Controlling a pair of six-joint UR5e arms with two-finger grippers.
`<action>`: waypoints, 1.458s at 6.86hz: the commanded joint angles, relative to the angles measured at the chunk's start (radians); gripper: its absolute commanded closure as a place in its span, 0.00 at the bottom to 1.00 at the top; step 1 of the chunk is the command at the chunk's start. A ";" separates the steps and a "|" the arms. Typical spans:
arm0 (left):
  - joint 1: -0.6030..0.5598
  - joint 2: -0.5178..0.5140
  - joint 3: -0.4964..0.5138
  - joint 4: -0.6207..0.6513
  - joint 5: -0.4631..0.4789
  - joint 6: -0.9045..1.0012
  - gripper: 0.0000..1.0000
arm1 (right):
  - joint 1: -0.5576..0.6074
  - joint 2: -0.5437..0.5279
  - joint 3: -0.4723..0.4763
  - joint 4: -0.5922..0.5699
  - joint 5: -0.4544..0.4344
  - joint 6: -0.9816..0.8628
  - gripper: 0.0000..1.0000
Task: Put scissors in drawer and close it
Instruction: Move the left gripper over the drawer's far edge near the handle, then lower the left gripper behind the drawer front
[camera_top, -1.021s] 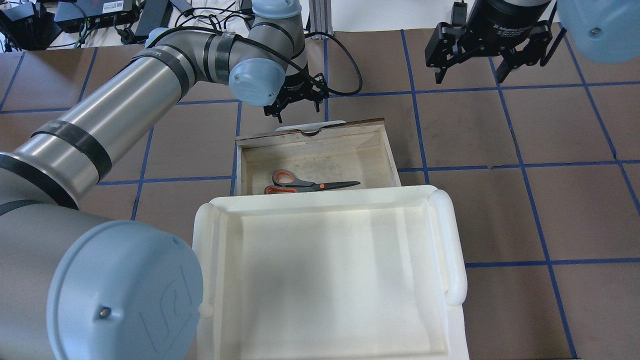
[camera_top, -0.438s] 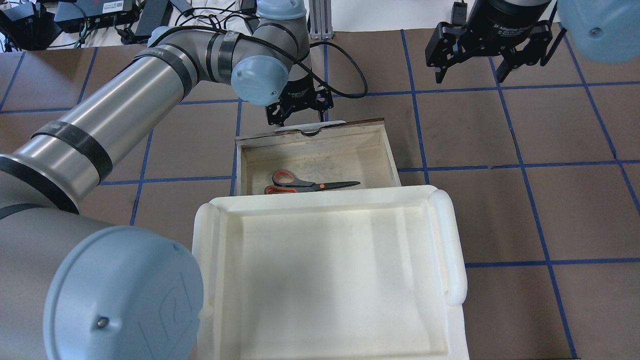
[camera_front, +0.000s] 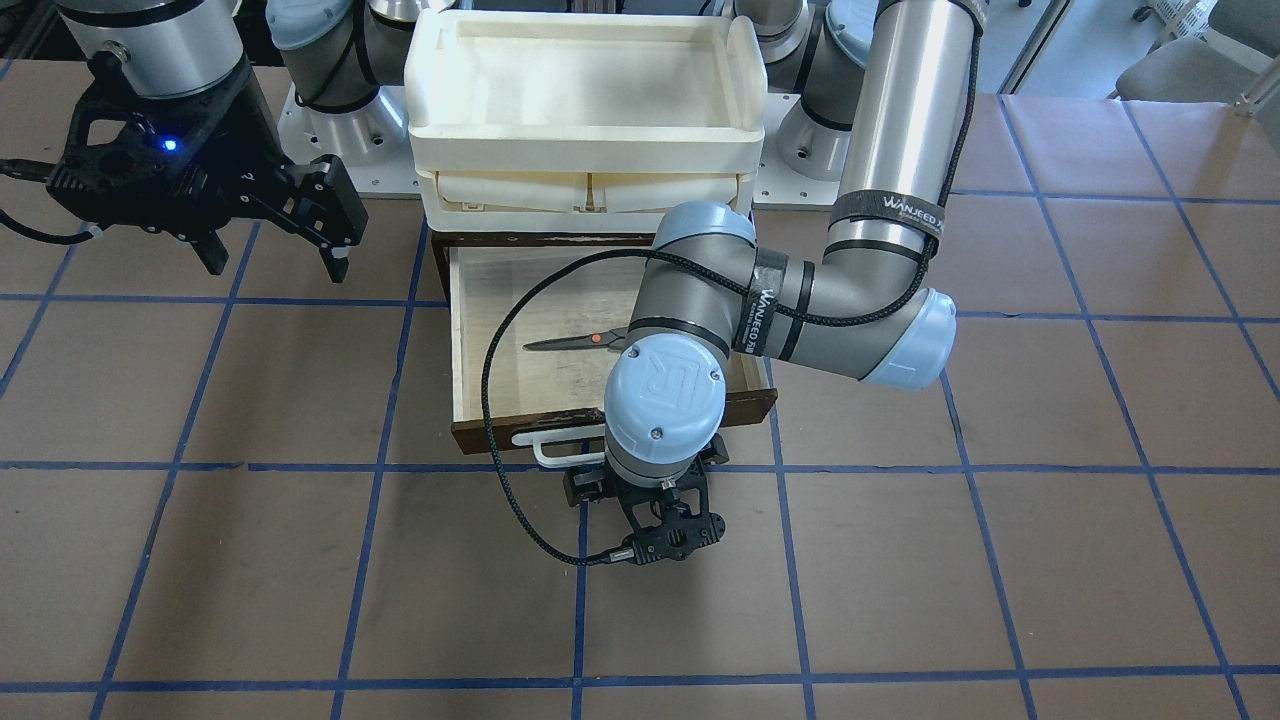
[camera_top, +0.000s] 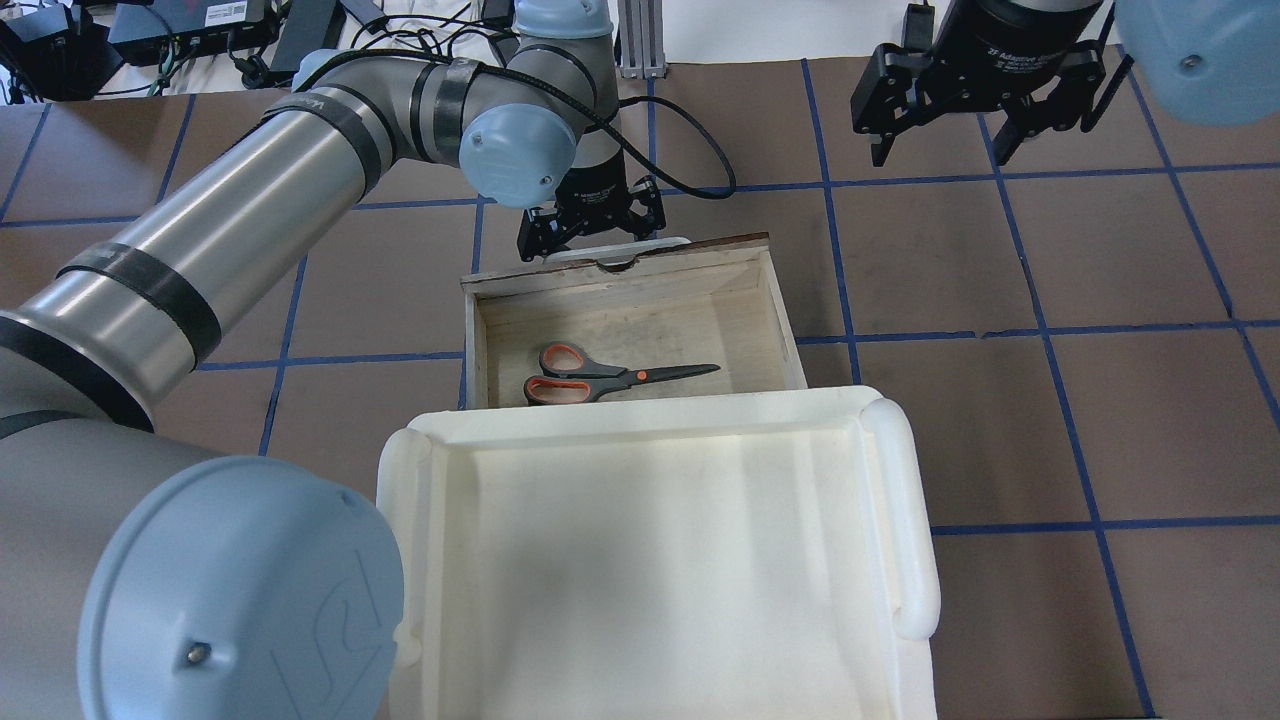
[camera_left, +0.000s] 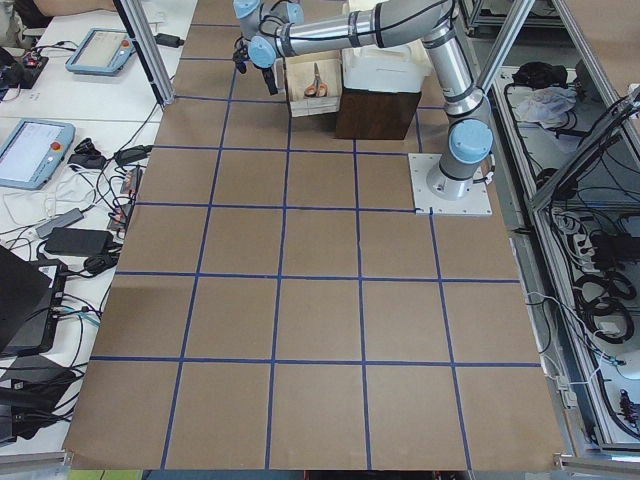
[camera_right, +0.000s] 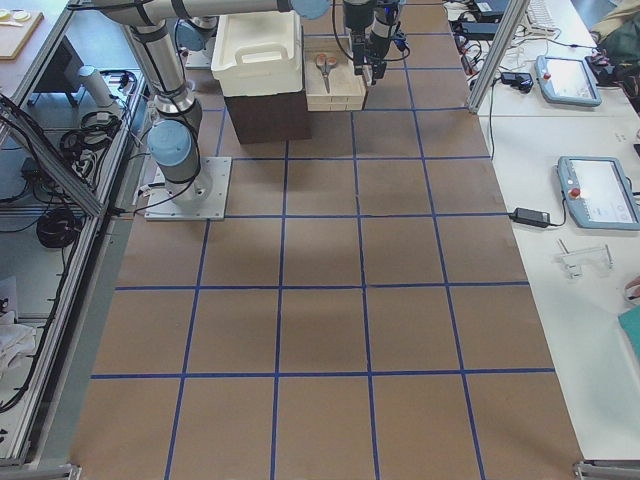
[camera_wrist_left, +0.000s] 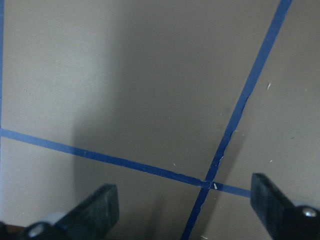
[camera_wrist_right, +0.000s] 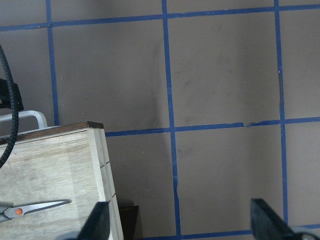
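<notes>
Fingers (camera_wrist_left: 97, 207) on left arm (camera_front: 900, 110) gape beside drawer (camera_front: 462, 340) ("WANJEED" strap (camera_front: 890, 211)).

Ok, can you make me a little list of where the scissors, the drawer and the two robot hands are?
scissors: lying flat inside the drawer
drawer: open, sticking out from under the white tray stack
left gripper: open, at the drawer's white handle
right gripper: open, off to the side above the table, holding nothing
left to do: close the drawer

Clear room over the drawer (camera_top: 781, 310), between tray stack (camera_top: 905, 520) behind and left arm (camera_top: 250, 215) at its front.
</notes>
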 joint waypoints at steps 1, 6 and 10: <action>0.000 0.004 0.001 -0.019 -0.004 0.002 0.00 | 0.001 0.000 0.000 0.000 0.000 0.000 0.00; 0.001 0.005 0.017 0.044 -0.004 0.058 0.00 | -0.001 0.000 0.000 0.002 0.000 0.000 0.00; -0.003 0.005 0.011 0.030 -0.005 0.074 0.00 | 0.000 0.000 0.002 0.002 0.000 0.000 0.00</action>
